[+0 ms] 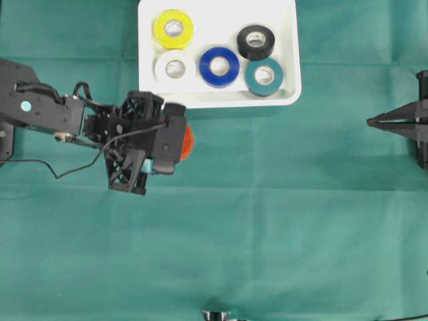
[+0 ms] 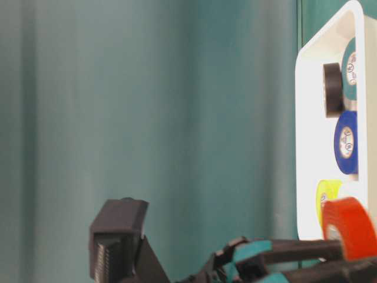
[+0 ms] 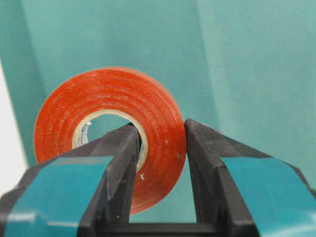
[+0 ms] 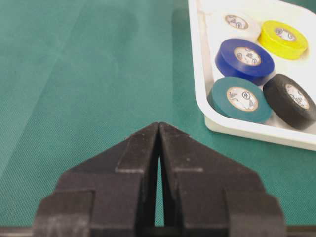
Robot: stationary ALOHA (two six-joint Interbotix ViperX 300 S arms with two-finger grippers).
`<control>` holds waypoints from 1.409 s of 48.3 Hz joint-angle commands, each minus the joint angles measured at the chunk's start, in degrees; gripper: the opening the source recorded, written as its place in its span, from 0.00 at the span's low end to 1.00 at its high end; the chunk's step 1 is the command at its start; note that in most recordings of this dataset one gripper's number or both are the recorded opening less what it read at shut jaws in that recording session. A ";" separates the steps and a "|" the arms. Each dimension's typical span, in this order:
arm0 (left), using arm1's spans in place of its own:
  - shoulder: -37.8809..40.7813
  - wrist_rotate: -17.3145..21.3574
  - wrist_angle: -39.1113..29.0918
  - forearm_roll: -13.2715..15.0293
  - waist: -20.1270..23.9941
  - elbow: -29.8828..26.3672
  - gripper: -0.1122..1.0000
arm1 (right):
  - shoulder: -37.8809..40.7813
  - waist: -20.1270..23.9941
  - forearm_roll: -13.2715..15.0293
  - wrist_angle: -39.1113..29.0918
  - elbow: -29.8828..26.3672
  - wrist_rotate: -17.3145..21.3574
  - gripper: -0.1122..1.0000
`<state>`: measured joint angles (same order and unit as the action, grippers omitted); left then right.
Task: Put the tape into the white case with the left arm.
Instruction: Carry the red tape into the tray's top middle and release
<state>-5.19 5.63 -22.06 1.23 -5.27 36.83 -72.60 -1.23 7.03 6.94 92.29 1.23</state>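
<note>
Left gripper (image 3: pixel 160 163) clamps orange tape (image 3: pixel 111 133) just outside white case (image 1: pixel 284 100); five rolls inside, placing remains. Right gripper (image 4: pixel 159 133) closed, empty.

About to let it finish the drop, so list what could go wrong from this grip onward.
1. The left gripper pinches only one wall of the orange tape roll, one finger through the core. The roll could pivot or slip in transit.
2. Five rolls already sit in the white case; the free spot is the top middle, between the yellow roll and the black roll. A low approach might knock them.
3. The roll could clip the near rim.
</note>
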 commanded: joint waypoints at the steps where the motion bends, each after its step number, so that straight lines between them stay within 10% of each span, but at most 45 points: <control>1: -1.67 1.14 0.18 -0.18 2.55 -1.58 0.35 | 0.88 -0.09 0.00 0.62 -0.44 0.00 0.02; 30: 8.53 17.40 2.46 -0.18 21.09 -10.99 0.35 | 0.88 -0.09 0.00 0.62 -0.35 0.00 0.02; 68: 16.70 22.94 4.31 -0.18 26.28 -18.19 0.35 | 0.88 -0.09 0.00 0.53 -0.44 -0.09 0.02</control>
<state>12.48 28.48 -18.81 1.14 20.92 20.04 -72.51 -1.23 7.03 6.94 92.29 1.23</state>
